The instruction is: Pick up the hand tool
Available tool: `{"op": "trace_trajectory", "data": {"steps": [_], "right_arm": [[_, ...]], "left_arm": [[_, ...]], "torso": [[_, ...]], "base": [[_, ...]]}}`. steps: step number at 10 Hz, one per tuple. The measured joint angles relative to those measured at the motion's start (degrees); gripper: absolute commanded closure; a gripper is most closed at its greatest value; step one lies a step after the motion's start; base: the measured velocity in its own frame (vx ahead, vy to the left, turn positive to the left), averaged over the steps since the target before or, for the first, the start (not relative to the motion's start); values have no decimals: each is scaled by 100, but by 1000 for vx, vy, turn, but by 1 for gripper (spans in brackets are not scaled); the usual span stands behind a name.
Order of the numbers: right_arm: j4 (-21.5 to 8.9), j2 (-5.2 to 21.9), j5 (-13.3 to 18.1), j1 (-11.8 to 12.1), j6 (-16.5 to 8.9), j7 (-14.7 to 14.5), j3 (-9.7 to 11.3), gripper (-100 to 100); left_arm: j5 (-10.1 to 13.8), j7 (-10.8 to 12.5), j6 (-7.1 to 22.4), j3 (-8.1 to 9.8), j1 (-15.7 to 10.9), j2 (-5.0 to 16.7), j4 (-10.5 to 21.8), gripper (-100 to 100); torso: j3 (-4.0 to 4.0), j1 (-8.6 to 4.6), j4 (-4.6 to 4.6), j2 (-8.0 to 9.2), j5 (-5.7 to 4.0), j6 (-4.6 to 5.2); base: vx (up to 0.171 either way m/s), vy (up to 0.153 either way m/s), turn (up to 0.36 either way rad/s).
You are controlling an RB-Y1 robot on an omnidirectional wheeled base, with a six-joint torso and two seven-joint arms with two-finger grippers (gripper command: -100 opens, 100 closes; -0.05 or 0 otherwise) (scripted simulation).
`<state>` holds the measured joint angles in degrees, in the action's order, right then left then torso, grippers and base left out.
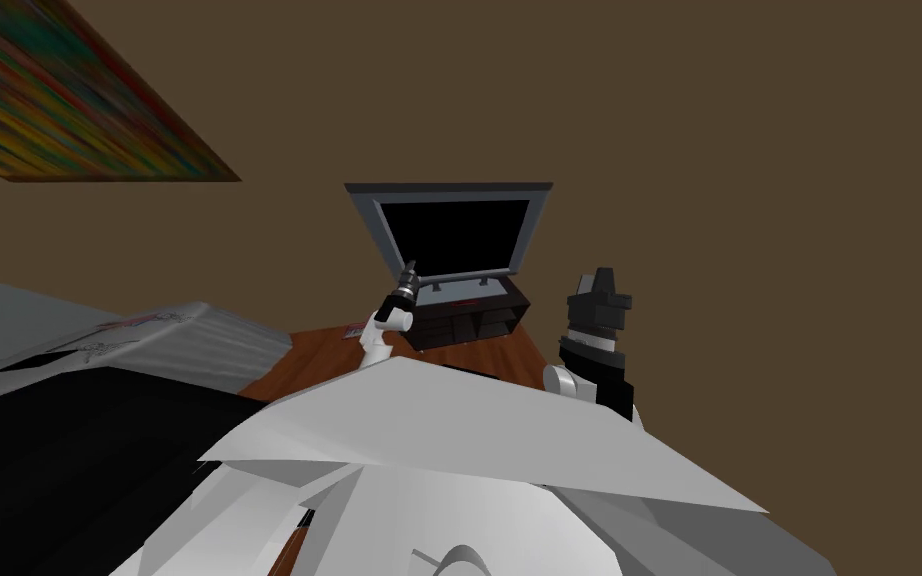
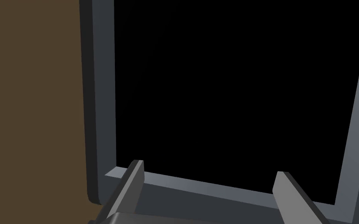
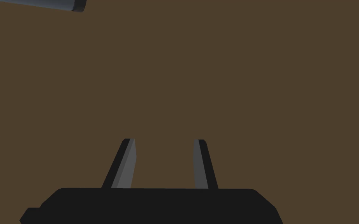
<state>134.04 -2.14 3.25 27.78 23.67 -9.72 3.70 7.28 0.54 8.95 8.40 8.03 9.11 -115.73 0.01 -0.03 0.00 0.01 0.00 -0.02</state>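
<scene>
The left pincer (image 2: 210, 173) is spread before the dark screen (image 2: 229, 89); the right pincer (image 3: 165, 142) stands parted, empty. The hand tool, likely stiff and weighty, suits a mid-handle grip.

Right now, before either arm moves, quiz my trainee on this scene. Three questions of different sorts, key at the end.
1. True or false: the left gripper is open, with nothing between its fingers.
2. What is the left gripper pointed at? A) a window B) the television C) a door
3. Fill in: the wall behind the television is ____.
Key: 1 true; 2 B; 3 brown.
</scene>
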Motion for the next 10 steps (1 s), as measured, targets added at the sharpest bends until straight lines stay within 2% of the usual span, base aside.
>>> {"op": "trace_trajectory", "data": {"steps": [1, 5, 10], "right_arm": [[0, 0, 0, 0, 0, 0, 0, 0], [0, 0, 0, 0, 0, 0, 0, 0], [0, 0, 0, 1, 0, 0, 0, 0]], "left_arm": [[-15, 20, 173, 43, -132, -27, 106, -100], [23, 137, 886, 191, -360, 14, 386, -100], [70, 278, 1546, 356, -710, 105, 1074, -100]], "torso": [[-1, -3, 0, -2, -1, 3], [-4, -6, -1, -6, -2, 1], [-9, -10, -4, -15, -3, -1]], "base": [[-5, -18, -55], [5, -28, -78], [28, -43, -87]]}}
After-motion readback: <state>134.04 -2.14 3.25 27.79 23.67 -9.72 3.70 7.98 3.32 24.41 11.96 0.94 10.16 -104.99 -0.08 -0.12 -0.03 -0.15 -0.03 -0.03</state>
